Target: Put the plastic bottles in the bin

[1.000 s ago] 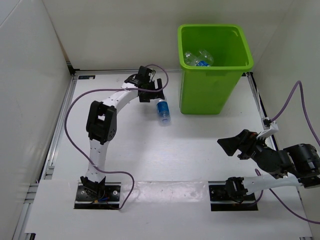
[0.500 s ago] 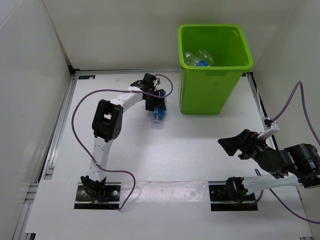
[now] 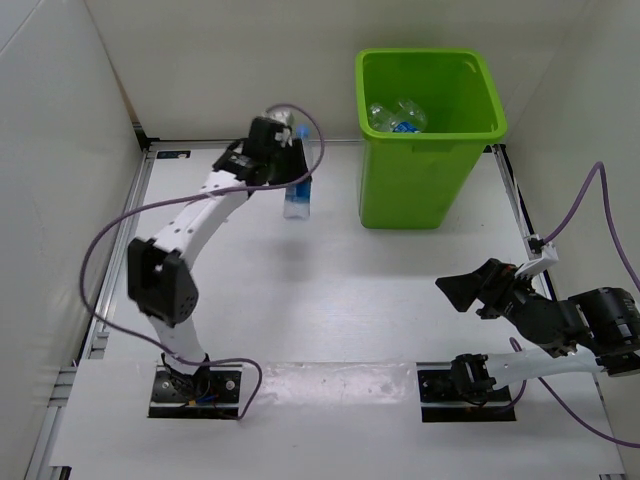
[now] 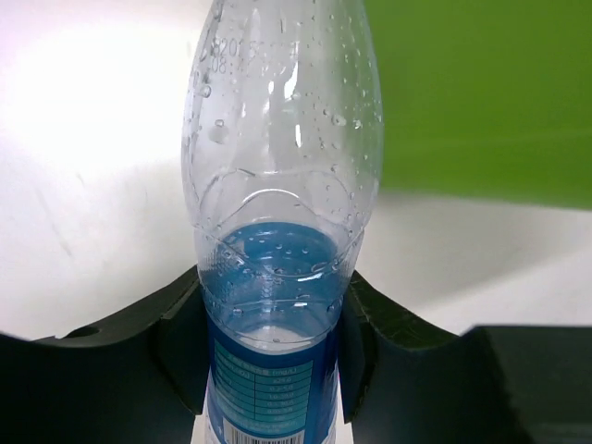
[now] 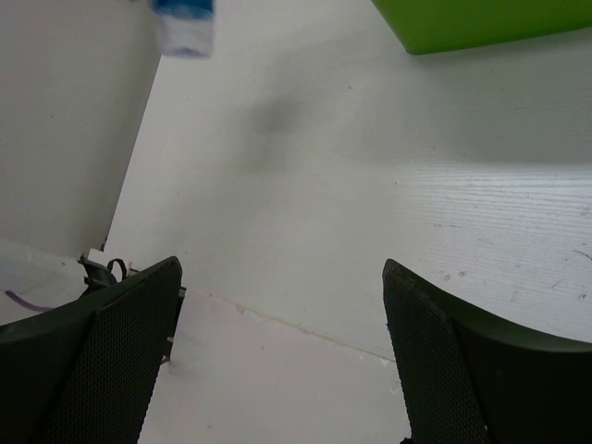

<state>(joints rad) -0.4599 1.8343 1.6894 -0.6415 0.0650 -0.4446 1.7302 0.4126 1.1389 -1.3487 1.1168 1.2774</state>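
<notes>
Bottle (image 3: 297, 200) newly aloft in left jaws

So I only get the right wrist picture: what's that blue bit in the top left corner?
Observer: That's a blue-labelled bottle, clamped in the left gripper.
Visitor: And the green at the top right?
Observer: A tall green bin; the top view shows clear bottles lying inside it.
Visitor: How is the bottle gripped?
Observer: In the left wrist view, black fingers press its labelled part from both sides.
</notes>
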